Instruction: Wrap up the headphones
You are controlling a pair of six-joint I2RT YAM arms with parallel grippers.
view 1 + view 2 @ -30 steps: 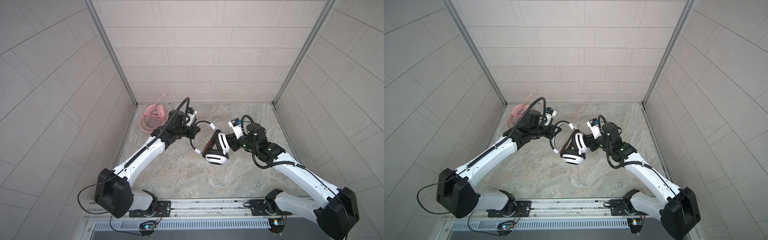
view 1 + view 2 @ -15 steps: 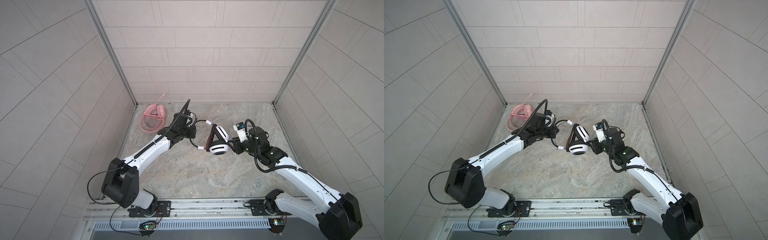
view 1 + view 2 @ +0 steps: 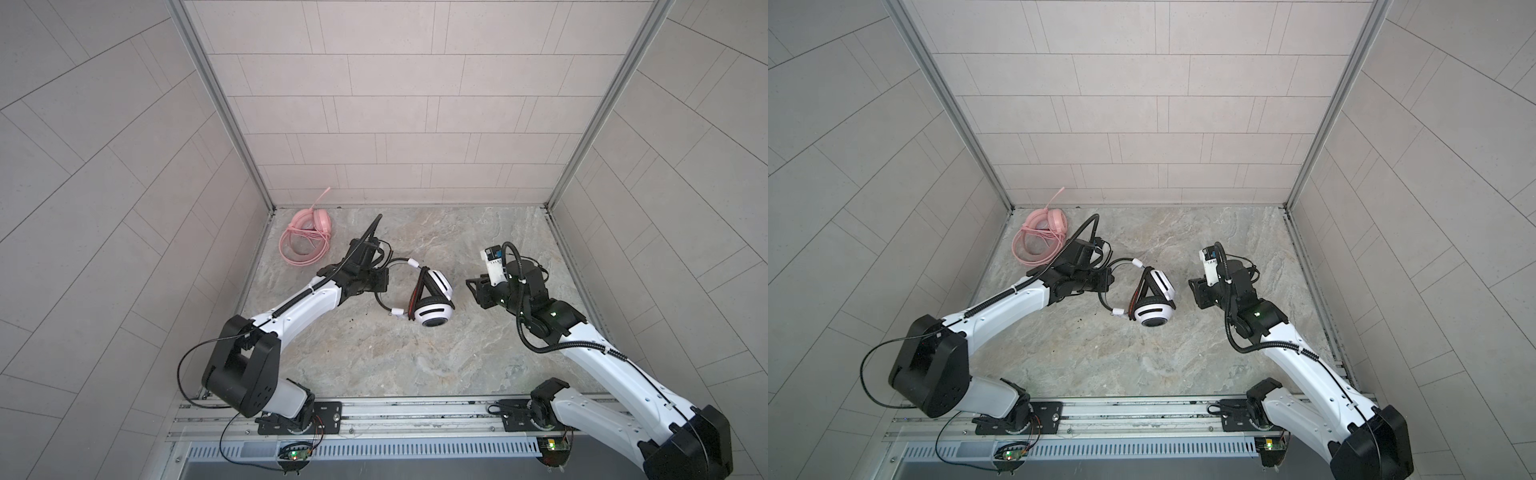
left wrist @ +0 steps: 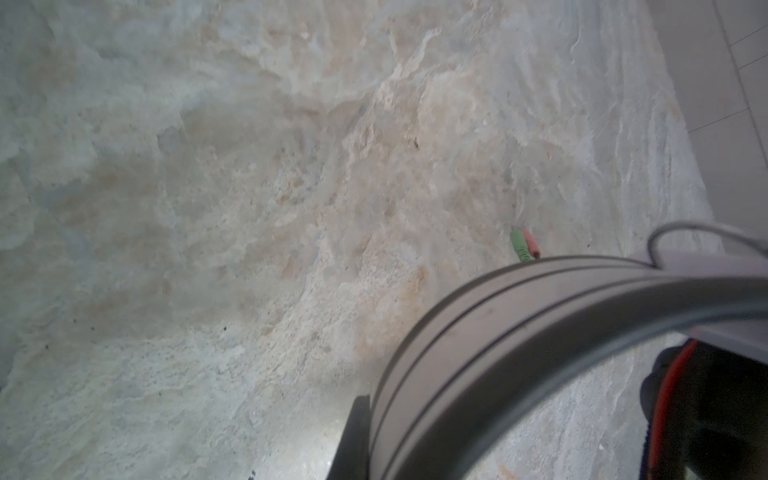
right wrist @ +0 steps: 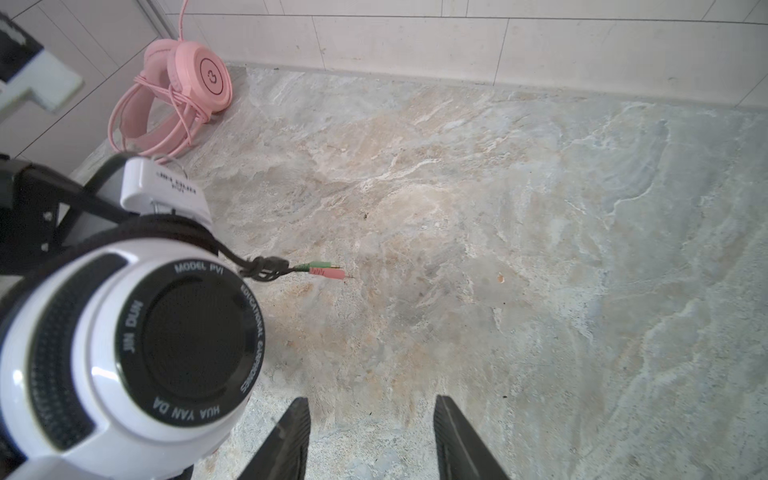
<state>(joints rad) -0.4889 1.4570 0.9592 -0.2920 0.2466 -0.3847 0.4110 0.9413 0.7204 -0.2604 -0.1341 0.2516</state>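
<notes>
Currently, I see the pink headset (image 3: 309, 237) at the far left corner of the table (image 3: 415, 365), close to the wall. It is smooth, rounded plastic, with thin pink cable strands crossing its band. The free end of the cable rises against the wall, and the right wrist view cuts it off at the frame edge (image 5: 178, 95).

Next comes the left gripper (image 3: 384, 279), clamped on the thin black headband (image 3: 380, 297) of the white-and-black headset (image 3: 432, 299). In both top views the gripper's own body hides its fingertips. In the left wrist view the headband (image 4: 519, 340) is only a blurred grey arc, with one dark finger (image 4: 353, 440) beside it.

The headset sits mid-table. Its two domed, glossy white ear cups face each other, and a round black centre carries printed lettering (image 5: 124, 332). I cannot tell whether the cups touch the table. A bunched black cable ends in two plugs (image 5: 326, 269), one green and one pink.

Rightmost is the right gripper (image 3: 473, 286), apart from the headset. Its jaws stand parted and I see only bare, veined stone between them (image 5: 372, 436).
</notes>
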